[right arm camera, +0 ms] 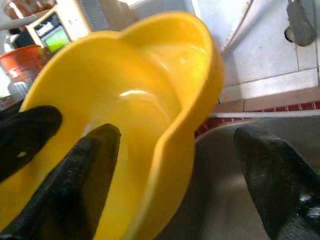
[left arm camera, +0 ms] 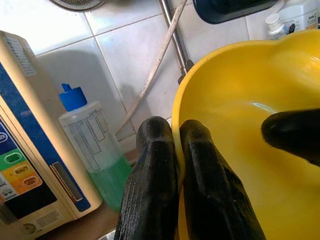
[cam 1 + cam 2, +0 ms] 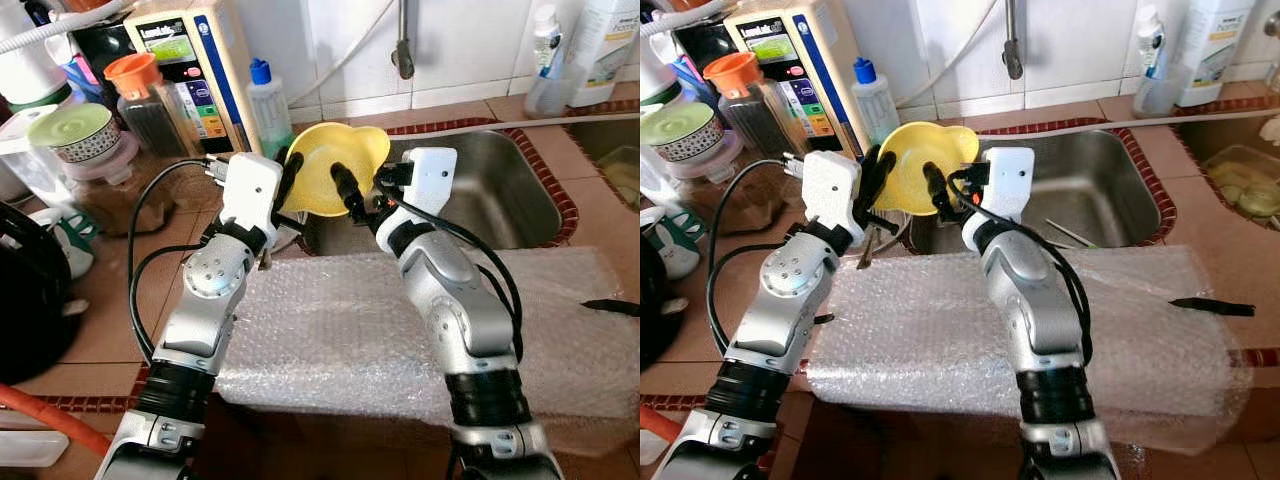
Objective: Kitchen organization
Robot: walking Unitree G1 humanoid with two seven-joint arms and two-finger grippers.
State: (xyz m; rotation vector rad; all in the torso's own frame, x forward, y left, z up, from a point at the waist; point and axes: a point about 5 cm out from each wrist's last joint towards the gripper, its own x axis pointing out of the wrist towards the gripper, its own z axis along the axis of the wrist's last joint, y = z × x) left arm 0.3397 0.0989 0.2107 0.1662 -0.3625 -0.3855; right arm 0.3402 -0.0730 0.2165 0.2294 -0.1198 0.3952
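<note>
Even, soft daylight filled the head views, sharp at centre, with lines bowing at the edges. The bubble wrap (image 3: 400,320) shone pale. Small white glints sat inside the yellow bowl (image 1: 145,100). In the wrist views the near black fingers (image 2: 155,185) were soft, and the 10 o'clock corner blurred.

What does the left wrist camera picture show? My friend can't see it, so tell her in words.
The left gripper pinches the rim of a yellow bowl, its jaws shut on the edge. Beside it, a clear bottle with a blue cap and green liquid stands against a white tiled wall.
</note>
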